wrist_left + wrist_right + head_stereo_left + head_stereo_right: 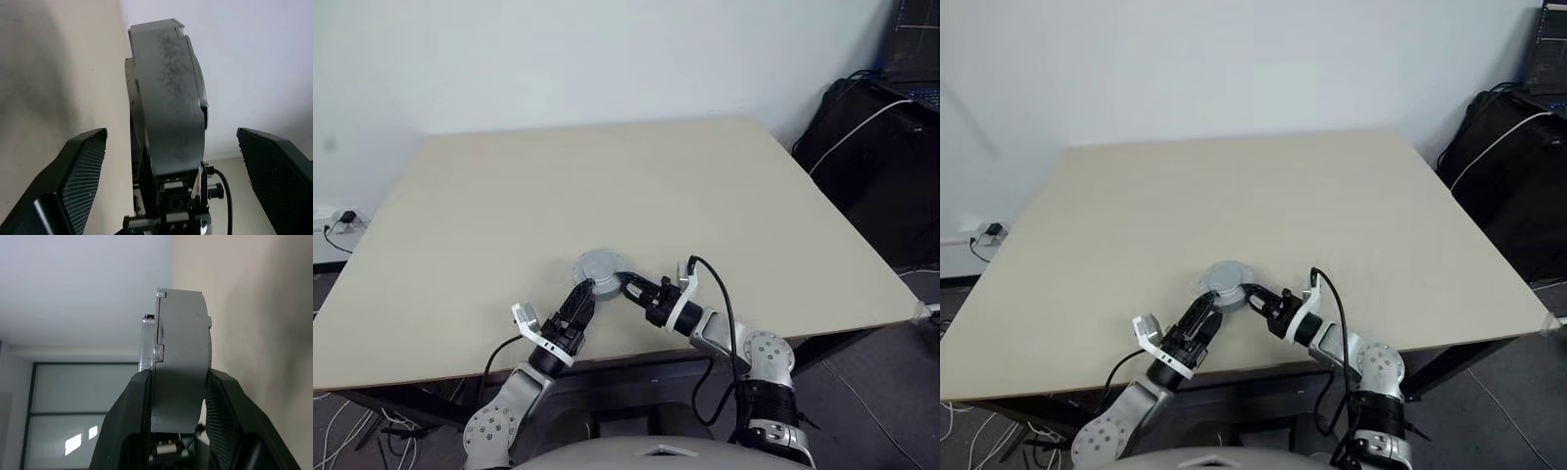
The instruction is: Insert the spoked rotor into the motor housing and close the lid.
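Head stereo pair: high, looking forward and down over the table (724,196); wall across top of frame, near table edge low. Both eyes share the same tabletop, arms meeting lower centre at the grey round assembly (599,266).
Left wrist view: very close, rolled sideways, tabletop along frame left; assembly edge-on at centre between left gripper (186,191) fingers.
Right wrist view: equally close, tabletop along frame right; same assembly edge-on between right gripper (178,406) pads
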